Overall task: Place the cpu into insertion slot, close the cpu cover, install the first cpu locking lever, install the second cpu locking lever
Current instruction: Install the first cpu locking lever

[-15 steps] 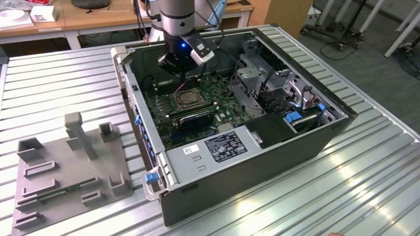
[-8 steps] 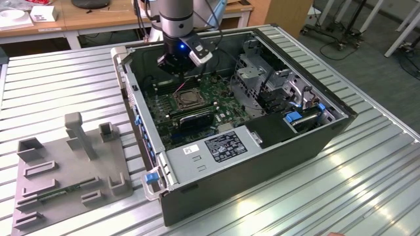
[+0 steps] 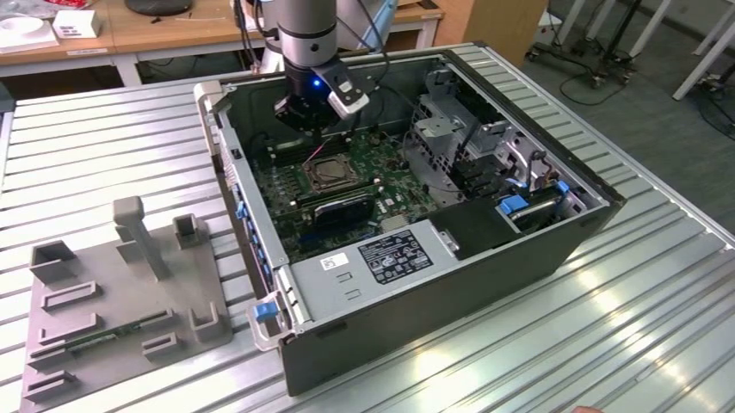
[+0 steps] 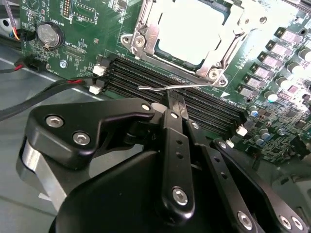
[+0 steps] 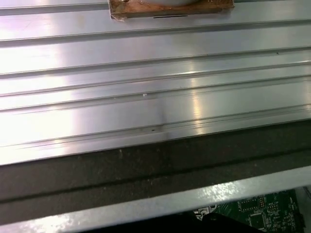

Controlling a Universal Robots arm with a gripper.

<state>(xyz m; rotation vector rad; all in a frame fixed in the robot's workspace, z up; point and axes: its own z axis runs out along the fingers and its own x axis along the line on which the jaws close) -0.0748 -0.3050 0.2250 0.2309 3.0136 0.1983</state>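
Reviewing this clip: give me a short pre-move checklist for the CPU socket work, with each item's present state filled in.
1. Small square silvery-beige cpu seated in the insertion slot: ok.
2. Thin silvery metal cpu cover closed over the chip: ok.
3. Thin wire locking lever latched: not ok, it stands free over the black memory slots.
4. Black gripper at the lever: ok, fingertips beside it.
5. Lever gripped: no.

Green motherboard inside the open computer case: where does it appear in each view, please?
Exterior view: the green motherboard lies flat inside the open case, near the picture's centre.
Second wrist view: it spreads around the socket.
First wrist view: one green corner shows beside the case's edge.
Shared landmark: the silvery square cpu cover, in the exterior and second wrist views.
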